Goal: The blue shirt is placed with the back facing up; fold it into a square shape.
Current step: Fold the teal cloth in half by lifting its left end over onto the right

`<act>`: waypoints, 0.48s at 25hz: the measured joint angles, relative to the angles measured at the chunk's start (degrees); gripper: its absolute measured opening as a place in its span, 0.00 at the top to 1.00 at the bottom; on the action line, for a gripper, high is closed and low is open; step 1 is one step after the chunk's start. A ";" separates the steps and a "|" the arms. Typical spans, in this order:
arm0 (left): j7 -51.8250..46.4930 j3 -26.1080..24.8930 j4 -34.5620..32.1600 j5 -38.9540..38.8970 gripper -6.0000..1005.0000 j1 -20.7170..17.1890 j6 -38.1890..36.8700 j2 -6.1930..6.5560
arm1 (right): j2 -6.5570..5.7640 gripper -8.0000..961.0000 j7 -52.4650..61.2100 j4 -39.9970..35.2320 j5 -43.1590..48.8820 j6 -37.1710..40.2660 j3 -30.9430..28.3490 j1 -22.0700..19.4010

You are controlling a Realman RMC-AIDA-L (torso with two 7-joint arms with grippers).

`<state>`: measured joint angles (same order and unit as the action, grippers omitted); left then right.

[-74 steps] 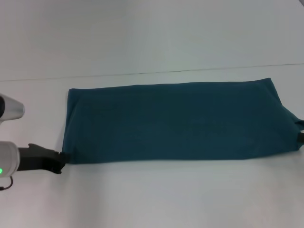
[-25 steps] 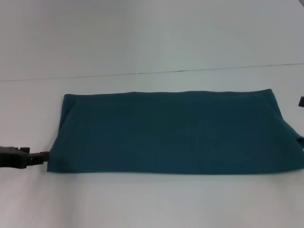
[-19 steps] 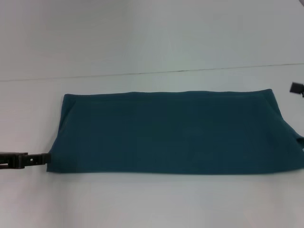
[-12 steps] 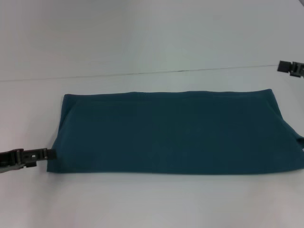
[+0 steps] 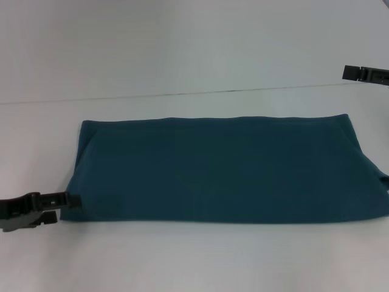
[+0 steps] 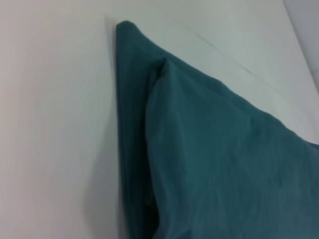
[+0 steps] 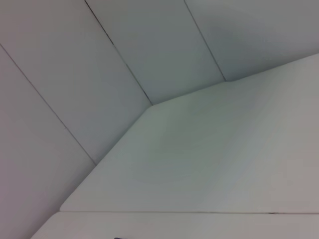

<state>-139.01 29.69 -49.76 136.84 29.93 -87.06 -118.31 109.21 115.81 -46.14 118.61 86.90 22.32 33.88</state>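
The blue shirt (image 5: 225,170) lies flat on the white table (image 5: 182,255) as a long teal rectangle, plain side up, running from left to right. Its right end reaches the picture's edge. My left gripper (image 5: 65,207) hovers at the shirt's near-left corner, open, with nothing between its fingers. The left wrist view shows that end of the shirt (image 6: 214,159) close up, with a folded layer lying over a lower one. My right gripper (image 5: 347,72) hangs high at the far right, well clear of the shirt. The right wrist view shows only table and wall.
A seam crosses the tabletop behind the shirt. Bare tabletop lies in front of the shirt and to its left.
The shirt was drawn a little left and nearer, then stayed still. My left gripper let go of the near-left corner and edged back over it. My right gripper left the right end and rose.
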 joint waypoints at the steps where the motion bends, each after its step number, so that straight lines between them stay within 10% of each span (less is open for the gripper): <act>1: -0.25 0.21 0.07 0.39 0.12 0.06 0.16 0.00 | 0.00 0.05 -0.03 0.00 0.00 -0.03 -0.04 0.01; 12: -1.29 3.11 3.33 4.25 0.12 2.47 4.68 0.22 | 0.03 0.05 -0.14 -0.10 -0.72 -0.17 -0.48 -0.42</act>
<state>-140.30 32.80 -46.42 141.08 32.40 -82.39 -118.08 109.24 115.67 -46.23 117.89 86.73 21.84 33.46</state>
